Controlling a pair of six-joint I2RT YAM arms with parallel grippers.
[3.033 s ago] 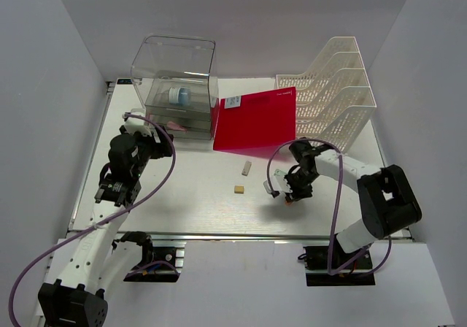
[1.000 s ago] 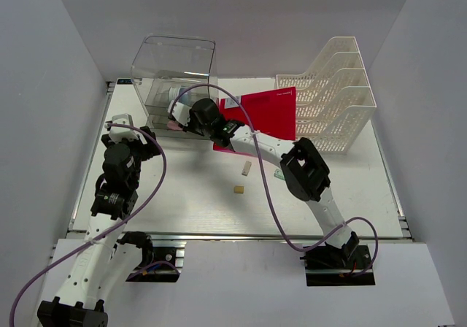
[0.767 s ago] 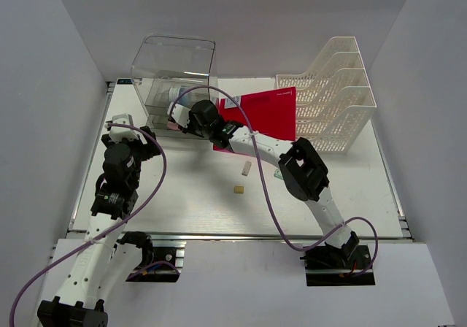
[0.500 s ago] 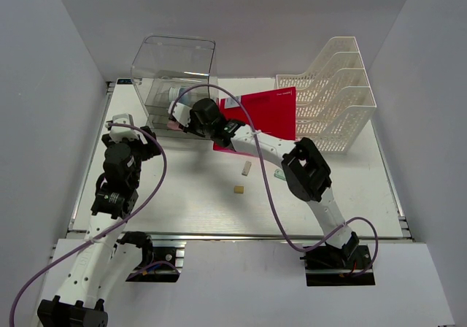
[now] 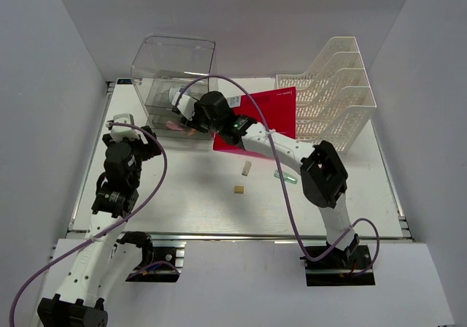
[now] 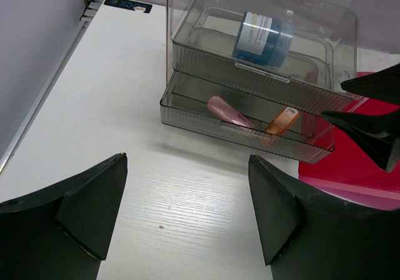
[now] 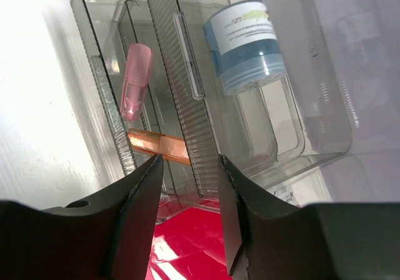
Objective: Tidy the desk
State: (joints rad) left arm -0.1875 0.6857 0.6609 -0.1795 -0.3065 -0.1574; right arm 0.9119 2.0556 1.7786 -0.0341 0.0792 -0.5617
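2 sets of fingers, both open, nothing held: left fingers (image 6: pixel 187 167) over counter (image 6: pixel 94 105), right fingers (image 7: pixel 190 161) by drawer (image 6: pixel 244 133) with orange tube (image 6: pixel 281 120).

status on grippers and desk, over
Left gripper open, over desk. Right gripper open, empty, at the open drawer. Folder and two blocks loose on desk.

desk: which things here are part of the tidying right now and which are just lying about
In the job: desk, right pincer, drawer box, orange tube inside it.
Lying about: tan blocks, green item, red folder, file rack.
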